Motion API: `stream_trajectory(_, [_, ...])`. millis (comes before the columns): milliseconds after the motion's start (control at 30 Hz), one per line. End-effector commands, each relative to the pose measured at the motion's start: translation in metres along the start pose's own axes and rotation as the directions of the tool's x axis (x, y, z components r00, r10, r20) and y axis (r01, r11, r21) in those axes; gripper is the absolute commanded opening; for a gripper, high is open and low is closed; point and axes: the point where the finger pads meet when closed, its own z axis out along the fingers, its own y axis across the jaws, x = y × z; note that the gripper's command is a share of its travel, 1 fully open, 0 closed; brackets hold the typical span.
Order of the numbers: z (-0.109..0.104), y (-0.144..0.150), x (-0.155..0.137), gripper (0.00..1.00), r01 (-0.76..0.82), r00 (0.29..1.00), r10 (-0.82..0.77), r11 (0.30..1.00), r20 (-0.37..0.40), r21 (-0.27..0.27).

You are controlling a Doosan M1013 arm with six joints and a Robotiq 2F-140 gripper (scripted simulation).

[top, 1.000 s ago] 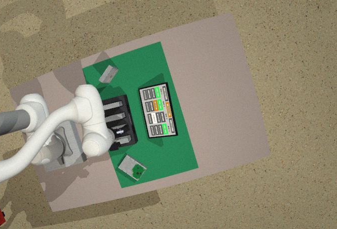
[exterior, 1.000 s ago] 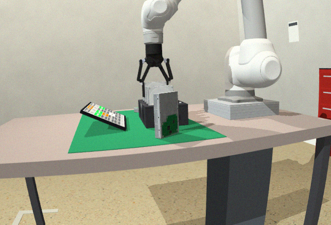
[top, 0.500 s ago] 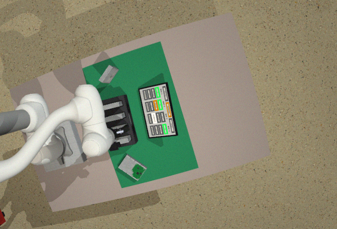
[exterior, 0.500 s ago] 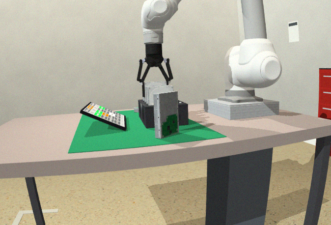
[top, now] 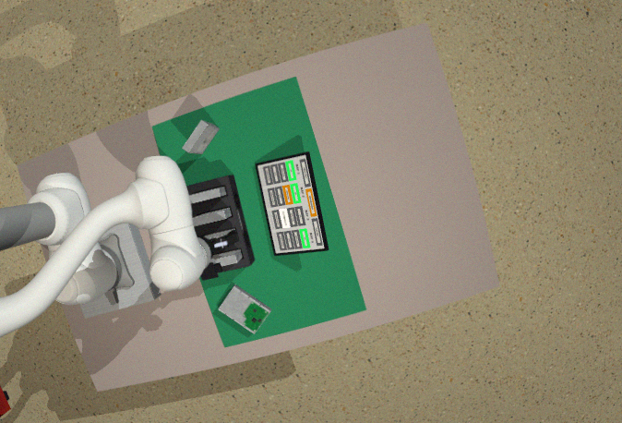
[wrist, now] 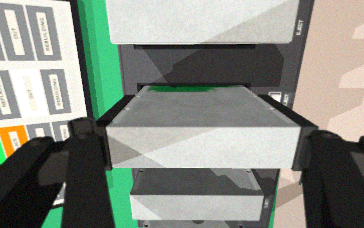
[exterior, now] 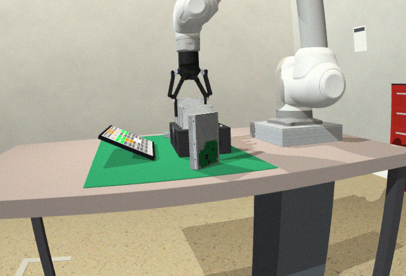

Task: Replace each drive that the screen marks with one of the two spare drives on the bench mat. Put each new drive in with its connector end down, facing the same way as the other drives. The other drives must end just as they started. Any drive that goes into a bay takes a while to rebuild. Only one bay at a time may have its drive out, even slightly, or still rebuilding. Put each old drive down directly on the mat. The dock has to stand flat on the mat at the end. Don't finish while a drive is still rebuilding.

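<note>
1. Hand [wrist: 200,142]: its two black fingers press the short side faces of a grey drive [wrist: 200,135] standing in the dock [exterior: 224,138]. It is clamped on that drive.
2. Held drive: a rigid metal box with smooth flat sides. Judged moderately heavy and slippery under the pads, so grip high on the side faces and lift straight up to avoid binding in the bay.
3. Neighbouring drives [wrist: 200,20] sit just beside it in the dock. They must not be touched.
4. Spare drive [exterior: 204,140]: it stands upright on the green mat [exterior: 128,172], near the dock, circuit board exposed. Judged fragile there; hold it by the edges.
5. Second spare [top: 199,136]: it lies on the mat beyond the dock.
6. Screen [exterior: 127,141]: it is propped at a tilt on the mat, on the bench [exterior: 31,169].
</note>
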Motion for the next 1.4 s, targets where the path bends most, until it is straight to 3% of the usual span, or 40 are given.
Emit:
stream_trajectory(0, [-0.003,0.0,0.0,0.1,0.0,1.0,0.0,1.0,0.0,0.001])
stream_trajectory(500, [-0.031,0.0,0.0,0.1,0.0,1.0,0.0,1.0,0.0,0.001])
stream_trajectory(1367, [-0.107,0.0,0.0,0.1,0.0,1.0,0.0,1.0,0.0,0.001])
